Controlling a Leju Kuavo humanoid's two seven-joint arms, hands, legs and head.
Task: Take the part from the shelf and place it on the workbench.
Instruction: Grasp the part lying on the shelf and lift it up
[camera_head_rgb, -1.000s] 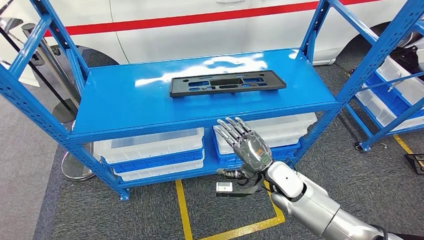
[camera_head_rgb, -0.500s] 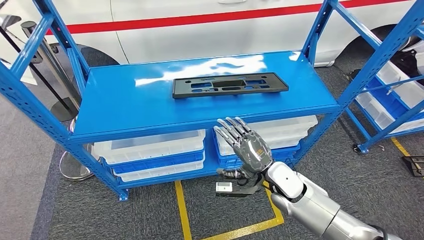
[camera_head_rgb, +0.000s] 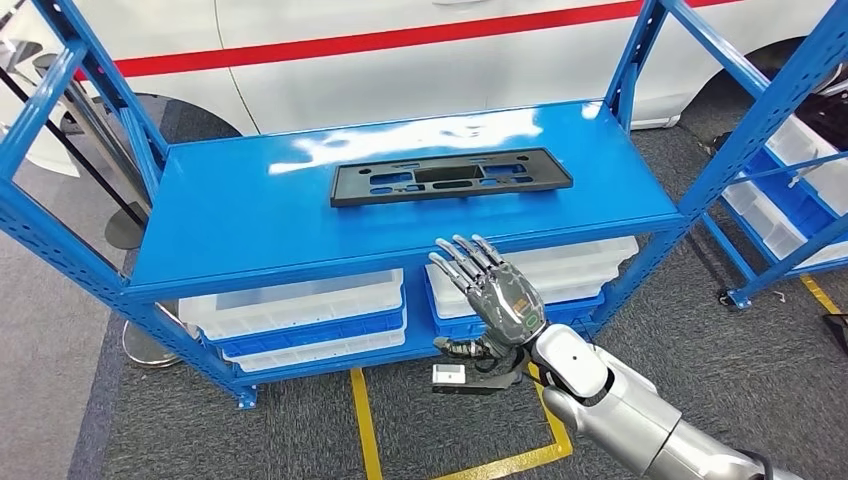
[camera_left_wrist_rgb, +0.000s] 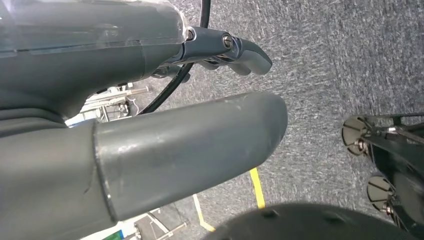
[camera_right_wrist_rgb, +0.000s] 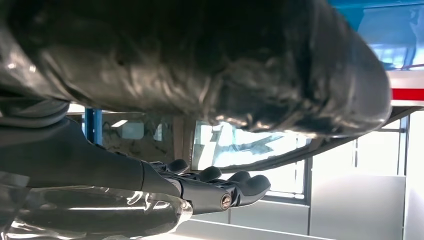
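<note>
You see one black part (camera_head_rgb: 452, 183) lying flat on the blue shelf (camera_head_rgb: 250, 215). One right hand (camera_head_rgb: 495, 295) hovers before it, fingers spread, holding nothing. Below stand two bin stacks (camera_head_rgb: 300, 310).

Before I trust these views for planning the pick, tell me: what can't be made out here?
- Head view: the right hand covers part of the white bins under the blue shelf.
- Head view: the black part's cutouts are too small to read.
- Left wrist view: the left hand blocks most of the scene; whether its fingers are curled is unclear.
- Right wrist view: dark, backlit; the part is hidden.
</note>
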